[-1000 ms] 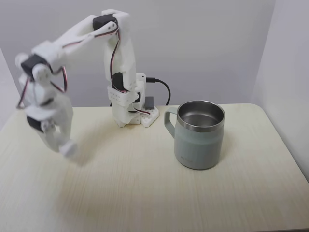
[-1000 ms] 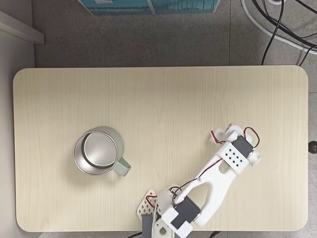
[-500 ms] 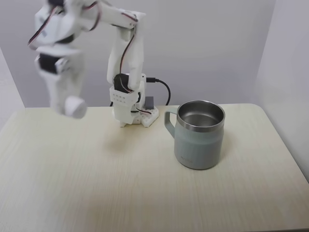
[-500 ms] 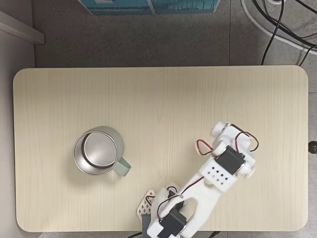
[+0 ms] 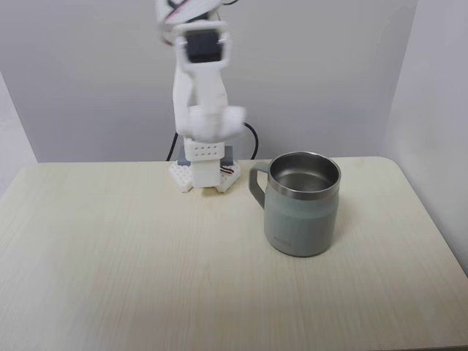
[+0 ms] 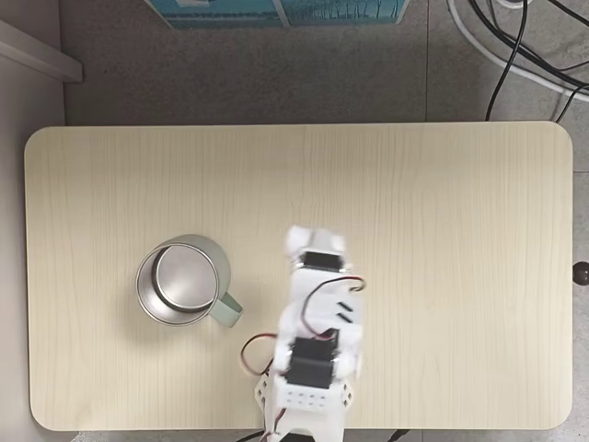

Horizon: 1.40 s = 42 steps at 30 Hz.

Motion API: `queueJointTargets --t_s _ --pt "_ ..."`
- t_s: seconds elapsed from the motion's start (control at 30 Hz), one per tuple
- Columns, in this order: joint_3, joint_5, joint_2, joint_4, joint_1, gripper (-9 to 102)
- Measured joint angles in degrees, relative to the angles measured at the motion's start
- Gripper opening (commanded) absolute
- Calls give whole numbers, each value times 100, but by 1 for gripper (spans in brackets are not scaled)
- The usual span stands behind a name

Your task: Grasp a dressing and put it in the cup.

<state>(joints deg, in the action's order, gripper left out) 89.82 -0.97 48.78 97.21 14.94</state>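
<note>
Mug first — the pale sage-green steel-lined cup (image 5: 303, 212) stands nearest, right of centre. Behind it to the left, the white gripper (image 5: 219, 124) hangs blurred, seemingly clamped on the small white gauze dressing (image 5: 232, 121) — jaws unclear. Centre over the rim before releasing.

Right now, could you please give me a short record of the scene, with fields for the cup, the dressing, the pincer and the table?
cup: large pale sage-green mug with steel rim, upright on the table, nothing visible inside
cup handle: toward the arm's base in both fixed views
dressing: small white roll, blurred, apparently carried at the pincer tip
pincer: raised above the table, beside the mug, not over it; jaw state unclear through blur
table: pale wooden top
</note>
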Motion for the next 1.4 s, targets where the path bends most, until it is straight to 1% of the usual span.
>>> queueJointTargets --t_s 0.13,0.37,0.6,0.73,1.03,1.1,1.2,1.27,1.4 --pt "-308 246 -255 -272 1081 0" --pt "-835 835 -272 -686 2426 1" --pt "-1020 1230 378 -888 3111 0" --pt "-1222 1406 712 -993 3120 0" --pt "-2153 1705 650 -1389 3173 2" --pt "-2215 1731 562 -1397 3208 5" --pt "-2259 1740 475 -1397 3217 18" --pt "-2259 1740 448 -1345 3199 23" --pt "-2259 1793 396 -1195 3199 26"
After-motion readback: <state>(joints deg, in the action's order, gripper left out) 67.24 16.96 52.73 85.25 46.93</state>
